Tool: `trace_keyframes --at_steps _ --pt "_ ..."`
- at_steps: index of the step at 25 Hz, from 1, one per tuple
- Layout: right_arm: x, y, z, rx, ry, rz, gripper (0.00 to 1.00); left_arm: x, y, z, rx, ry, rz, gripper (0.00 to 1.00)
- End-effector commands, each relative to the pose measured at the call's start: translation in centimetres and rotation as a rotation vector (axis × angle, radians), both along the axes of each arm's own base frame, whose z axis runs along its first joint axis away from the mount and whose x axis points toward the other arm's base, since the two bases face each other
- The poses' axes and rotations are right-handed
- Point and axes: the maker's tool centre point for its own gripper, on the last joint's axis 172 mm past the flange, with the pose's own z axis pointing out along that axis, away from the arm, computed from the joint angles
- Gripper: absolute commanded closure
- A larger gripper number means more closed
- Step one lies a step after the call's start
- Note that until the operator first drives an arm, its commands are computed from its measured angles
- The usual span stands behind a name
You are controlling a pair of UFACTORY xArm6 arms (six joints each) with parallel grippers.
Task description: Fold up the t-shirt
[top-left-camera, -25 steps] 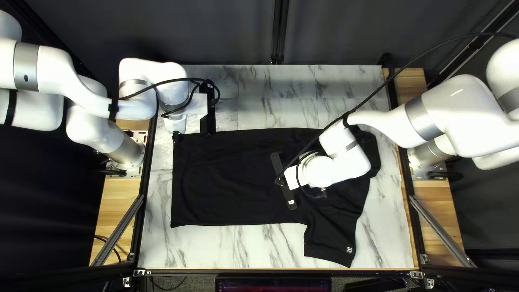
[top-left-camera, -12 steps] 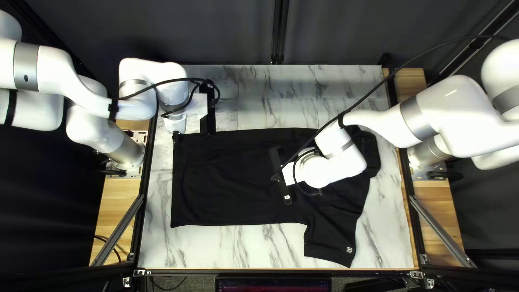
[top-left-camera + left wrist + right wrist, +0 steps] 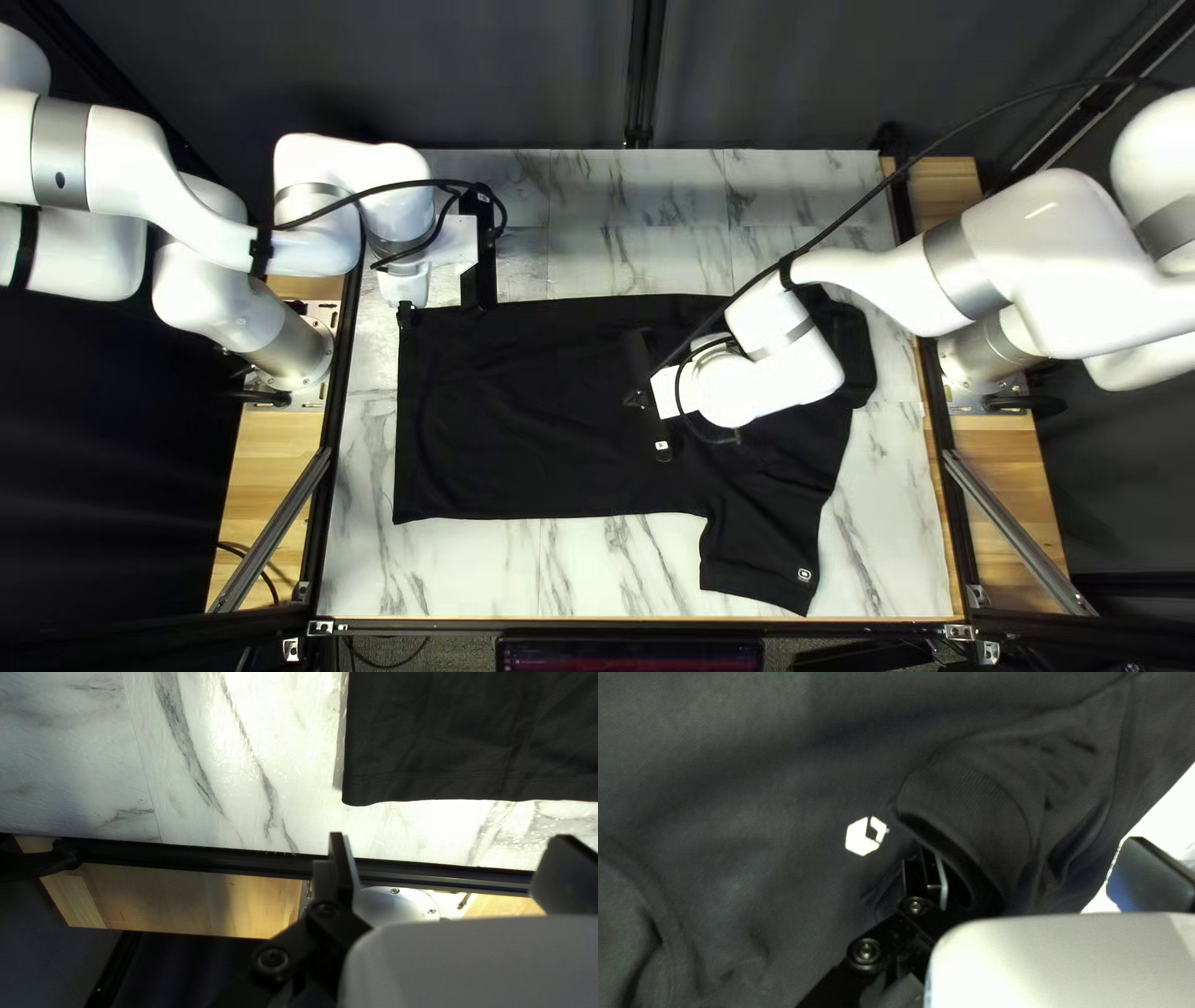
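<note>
A black t-shirt [image 3: 535, 411] lies spread on the table, its hem toward the left arm and one sleeve reaching toward the near edge. My left gripper [image 3: 406, 311] is over the shirt's far hem corner in the top left view. In the left wrist view, my left gripper [image 3: 451, 868] stands open, with the shirt [image 3: 467, 734] ahead of it and no cloth between its fingers. My right gripper [image 3: 732, 436], mostly hidden by its arm, is above the collar end. In the right wrist view, my right gripper [image 3: 1039, 877] is open; one finger is partly hidden by raised shirt cloth [image 3: 971, 796].
The marble-patterned table [image 3: 623, 560] shows along the shirt's near and far sides. A black rail [image 3: 187, 858] and wooden edge [image 3: 168, 899] run beside my left gripper. The right arm's cable [image 3: 871, 205] stretches over the table's far right part.
My right arm has shifted slightly left and toward the far edge in the top left view, and its black crossbar has tilted. The left arm and the shirt's outline look unchanged.
</note>
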Motion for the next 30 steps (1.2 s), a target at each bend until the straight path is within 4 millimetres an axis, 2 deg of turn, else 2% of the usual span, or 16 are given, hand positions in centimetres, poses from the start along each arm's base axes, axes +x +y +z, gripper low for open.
trace_keyframes --at_steps 1,4,9,16,19,21,30 --pt "1.9 0.4 1.2 0.023 -0.065 0.044 0.00 0.0 0.0 0.0 0.000 0.000 0.000 0.00" --pt "3.4 1.4 2.8 0.068 -0.155 0.093 0.00 0.0 0.0 0.0 0.000 0.000 0.000 0.00" --pt "4.3 2.5 4.7 0.142 -0.277 0.146 0.00 0.0 0.0 0.0 0.000 0.000 0.000 0.00" --pt "1.8 3.5 4.8 0.184 -0.260 0.146 0.00 0.0 0.0 0.0 0.000 0.000 0.000 0.00" --pt "0.6 2.3 4.3 0.236 -0.208 0.141 0.00 0.0 0.0 0.0 0.000 0.000 0.000 0.00" --pt "0.4 1.5 4.5 0.260 -0.205 0.141 0.00 0.0 0.0 0.0 0.000 0.000 0.000 0.00" --pt "0.4 1.5 4.5 0.260 -0.205 0.141 0.00 0.0 0.0 0.0 0.000 0.000 0.000 0.00"
